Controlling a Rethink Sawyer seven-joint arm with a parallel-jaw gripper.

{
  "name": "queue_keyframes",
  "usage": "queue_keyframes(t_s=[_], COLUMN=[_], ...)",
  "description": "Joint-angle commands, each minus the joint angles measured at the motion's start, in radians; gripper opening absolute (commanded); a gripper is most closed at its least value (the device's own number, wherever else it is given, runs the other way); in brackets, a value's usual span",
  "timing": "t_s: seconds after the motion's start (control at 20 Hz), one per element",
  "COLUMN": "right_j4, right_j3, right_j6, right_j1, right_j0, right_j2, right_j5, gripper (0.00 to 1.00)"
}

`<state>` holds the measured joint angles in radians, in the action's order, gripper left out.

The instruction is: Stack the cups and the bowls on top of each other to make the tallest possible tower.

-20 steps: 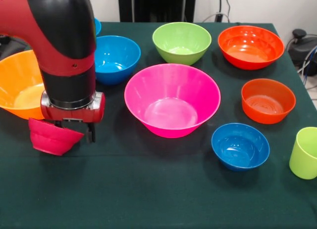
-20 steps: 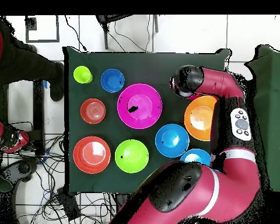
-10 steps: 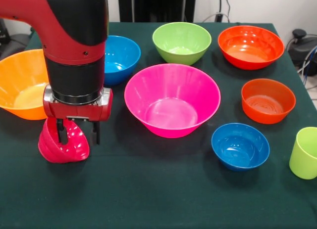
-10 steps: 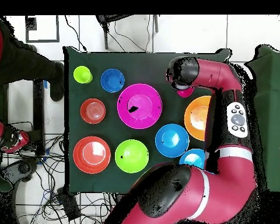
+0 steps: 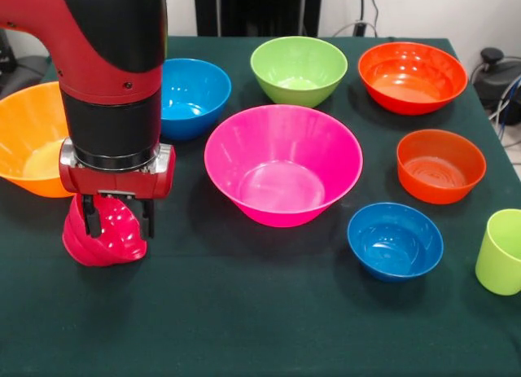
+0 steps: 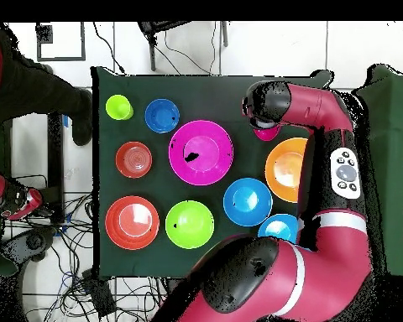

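The tool (image 5: 118, 216) hovers open over the tipped crimson bowl; overhead, the arm hides this.

front oblique, overhead top-down; shared table (image 5: 244, 312)

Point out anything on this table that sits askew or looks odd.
The crimson bowl is tipped on its side on the cloth beside the orange bowl, its opening facing sideways. The hand hovers open over it. Every other bowl and the cup stands upright.
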<state>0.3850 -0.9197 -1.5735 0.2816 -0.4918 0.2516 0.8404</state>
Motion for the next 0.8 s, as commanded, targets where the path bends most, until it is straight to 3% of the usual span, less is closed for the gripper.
queue_keyframes(t_s=[0.05, 0.4, 0.8], right_j4=[0.050, 0.058, 0.109], right_j3=[-0.009, -0.036, -0.081], right_j6=[0.146, 0.125, 0.099], right_j1=[-0.041, -0.017, 0.057], right_j0=[0.007, 0.014, 0.055], right_j2=[0.016, 0.001, -0.072], right_j5=[0.099, 0.064, 0.010], gripper=[1.00, 1.00, 1.00])
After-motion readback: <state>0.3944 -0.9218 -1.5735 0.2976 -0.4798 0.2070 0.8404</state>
